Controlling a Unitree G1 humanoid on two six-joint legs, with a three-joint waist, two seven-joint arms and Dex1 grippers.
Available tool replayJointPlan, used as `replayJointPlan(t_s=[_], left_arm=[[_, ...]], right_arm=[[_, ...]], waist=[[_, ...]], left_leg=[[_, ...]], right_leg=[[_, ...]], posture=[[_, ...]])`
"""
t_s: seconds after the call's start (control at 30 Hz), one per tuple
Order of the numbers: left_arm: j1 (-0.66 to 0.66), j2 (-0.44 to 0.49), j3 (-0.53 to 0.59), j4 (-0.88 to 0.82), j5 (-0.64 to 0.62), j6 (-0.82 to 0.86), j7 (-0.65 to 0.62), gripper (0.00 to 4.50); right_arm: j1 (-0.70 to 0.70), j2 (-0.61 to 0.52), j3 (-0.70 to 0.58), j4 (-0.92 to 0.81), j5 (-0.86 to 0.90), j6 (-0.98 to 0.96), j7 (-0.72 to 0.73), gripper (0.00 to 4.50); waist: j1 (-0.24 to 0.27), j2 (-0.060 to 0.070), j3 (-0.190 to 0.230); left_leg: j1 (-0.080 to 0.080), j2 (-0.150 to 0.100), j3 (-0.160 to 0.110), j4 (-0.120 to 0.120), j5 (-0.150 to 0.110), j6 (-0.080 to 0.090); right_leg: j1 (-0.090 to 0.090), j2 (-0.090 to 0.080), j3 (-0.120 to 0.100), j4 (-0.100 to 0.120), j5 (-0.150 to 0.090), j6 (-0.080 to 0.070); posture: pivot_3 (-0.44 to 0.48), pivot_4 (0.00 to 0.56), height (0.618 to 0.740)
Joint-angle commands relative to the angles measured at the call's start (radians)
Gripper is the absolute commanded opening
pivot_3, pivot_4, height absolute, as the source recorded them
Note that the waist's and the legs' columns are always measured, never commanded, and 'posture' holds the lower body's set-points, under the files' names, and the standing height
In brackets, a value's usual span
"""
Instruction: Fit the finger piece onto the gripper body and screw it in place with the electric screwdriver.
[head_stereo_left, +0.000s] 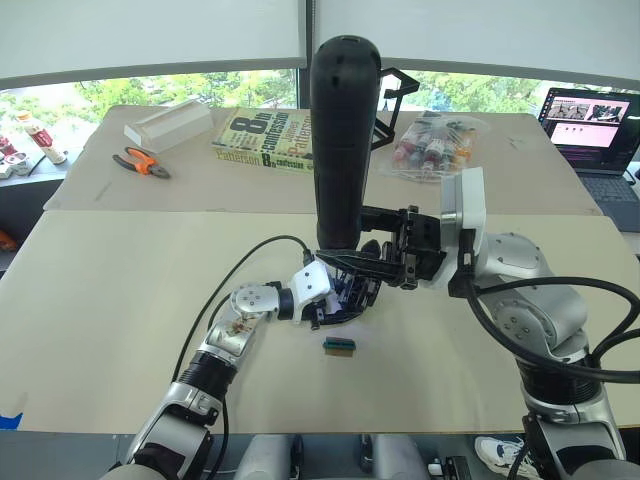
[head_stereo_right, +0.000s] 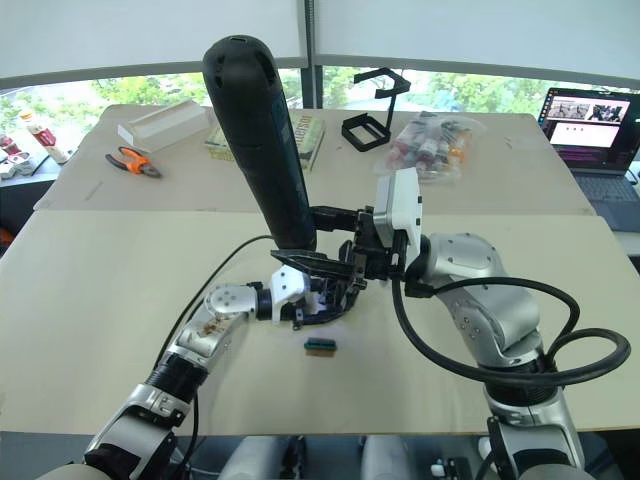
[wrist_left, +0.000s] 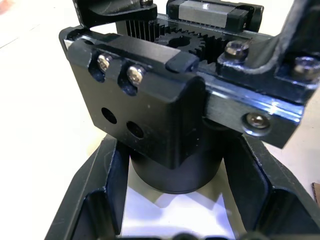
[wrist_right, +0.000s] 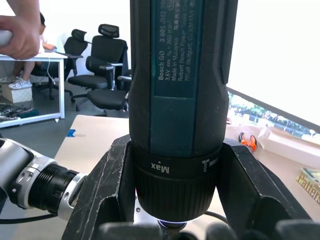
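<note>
The electric screwdriver (head_stereo_left: 343, 140) stands upright over the middle of the table, bit end down. My right gripper (head_stereo_left: 348, 262) is shut around its lower collar (wrist_right: 175, 185). Directly beneath it my left gripper (head_stereo_left: 335, 302) is shut on the gripper body (wrist_left: 175, 125), its fingers (wrist_left: 100, 200) flanking the stubby cylindrical base. In the left wrist view the body shows a toothed gear, a rail and a black block (wrist_left: 135, 100) with two screw heads and two empty holes. I cannot tell the finger piece apart from the body. The screwdriver's bit tip is hidden.
A small green-and-brown block (head_stereo_left: 339, 345) lies just in front of the grippers. On the far table are a book (head_stereo_left: 268, 138), orange pliers (head_stereo_left: 140, 161), a white box (head_stereo_left: 168, 124), a black wire stand (head_stereo_right: 372, 110) and a bag of bottles (head_stereo_left: 432, 145). A laptop (head_stereo_left: 590, 130) sits far right.
</note>
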Motion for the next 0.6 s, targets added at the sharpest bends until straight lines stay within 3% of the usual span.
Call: replayJointPlan(t_s=[0.03,0.17,0.23,0.33,0.5,0.6], left_arm=[[0.011,0.006,-0.003,-0.009,0.01,0.002,0.008,2.28],[0.009,0.026,0.018,-0.052,-0.001,0.052,0.019,2.28],[0.016,0.048,0.034,-0.093,-0.018,0.081,0.011,3.3],[0.043,0.095,0.062,-0.179,-0.051,0.137,-0.005,4.46],[0.096,0.174,0.105,-0.314,-0.108,0.222,-0.03,4.5],[0.154,0.257,0.157,-0.444,-0.173,0.287,-0.068,4.5]], right_arm=[[-0.034,0.001,-0.07,-0.051,0.073,0.035,-0.027,1.89],[-0.055,-0.031,-0.124,-0.061,0.192,0.141,-0.043,1.89],[-0.067,-0.058,-0.158,-0.065,0.257,0.191,-0.044,1.89],[-0.09,-0.124,-0.227,-0.06,0.391,0.282,-0.043,1.89],[-0.114,-0.247,-0.327,-0.012,0.59,0.427,-0.074,1.89],[-0.03,-0.362,-0.411,0.013,0.701,0.538,-0.099,1.89]], waist=[[0.0,0.0,0.0],[0.0,0.0,0.0],[-0.003,0.0,0.001],[-0.005,0.0,0.001],[0.0,0.001,0.004],[0.003,0.0,0.005]], left_leg=[[0.0,0.0,0.0,0.0,0.0,0.0],[0.0,0.0,0.0,0.0,0.0,0.0],[0.0,0.001,-0.001,0.0,0.0,0.0],[0.0,0.001,-0.001,-0.001,-0.001,0.002],[0.0,0.001,-0.002,-0.001,0.0,0.0],[-0.002,0.001,-0.002,-0.001,0.0,0.0]], right_leg=[[0.0,0.0,0.0,0.0,0.0,0.0],[0.0,0.0,-0.001,0.001,0.0,0.0],[0.0,0.0,-0.001,0.001,0.0,0.0],[-0.001,0.0,-0.001,0.002,0.0,0.0],[-0.001,0.0,-0.002,0.001,0.0,0.0],[-0.001,-0.001,-0.002,-0.001,0.0,0.0]], posture=[[0.0,0.15,0.74],[0.0,0.15,0.74],[0.0,0.15,0.74],[0.0,0.15,0.74],[0.0,0.15,0.74],[0.0,0.15,0.74]])
